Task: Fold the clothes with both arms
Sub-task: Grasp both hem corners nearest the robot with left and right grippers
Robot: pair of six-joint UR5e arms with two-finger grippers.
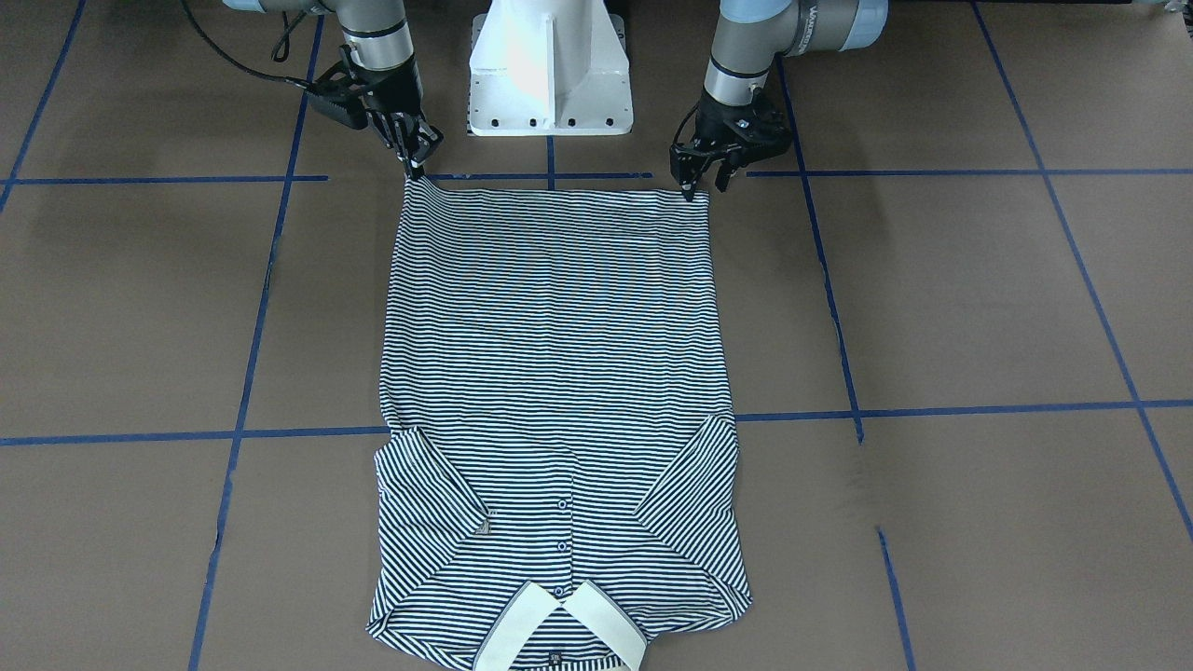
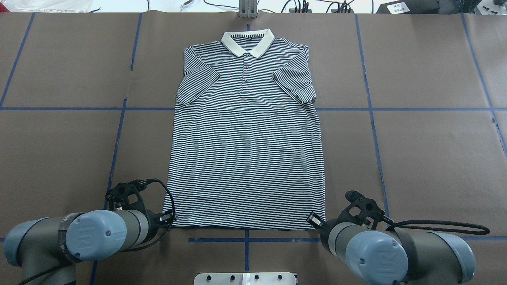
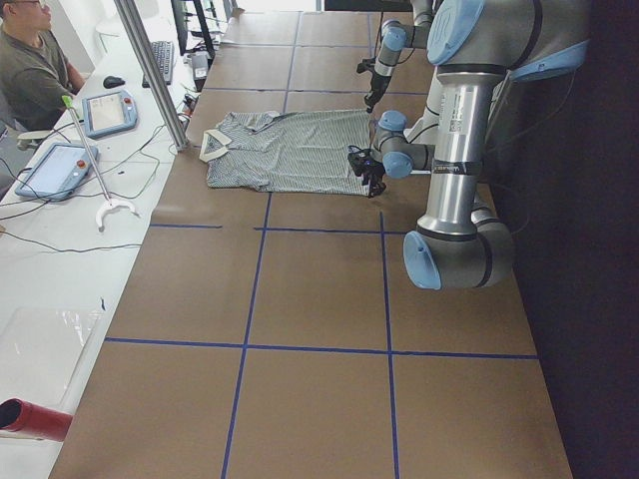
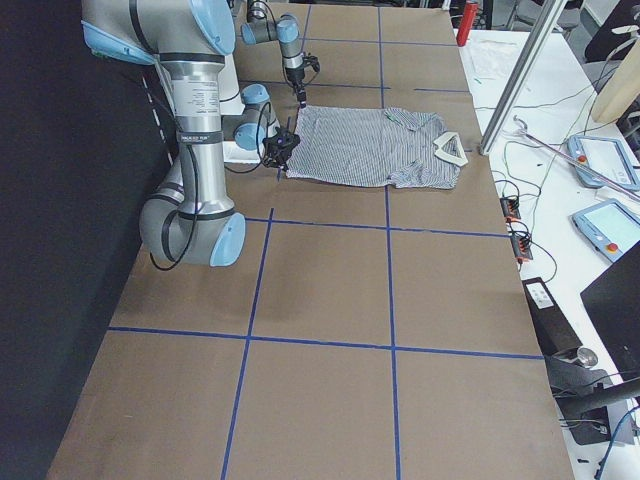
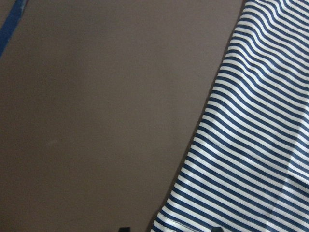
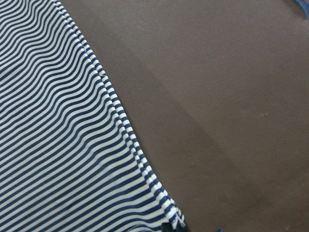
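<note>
While the polo shirt (image 1: 559, 354) lies face up and flat on the brown surface (image 1: 979, 308), both claws sit at its hem, the end nearest the robot. The cream collar (image 1: 559, 620) points away from the robot, toward the far edge of the surface. Both short sleeves (image 1: 429, 494) are folded inward and lie over the chest on either side of the buttons (image 1: 562, 545).

The right claw (image 1: 413, 171) is at the hem corner on the robot's right. Its fingers come together to a single tip on that corner, and the cloth there rises in a small peak into the pinch, so it looks clamped on the fabric. The right wrist view shows the striped side edge running down to a dark tip at the very corner.

The left claw (image 1: 704, 184) is at the other hem corner with its fingers spread apart. One tip touches down just at the corner's edge and the other stands off beside it. The left wrist view shows two dark fingertips (image 5: 124, 229) at the bottom of the frame, well separated, with the hem corner lying between them and not gripped.

The hem runs just beside a blue tape line (image 1: 979, 171), and the white pedestal (image 1: 550, 70) stands between the two arms, apart from the shirt.
</note>
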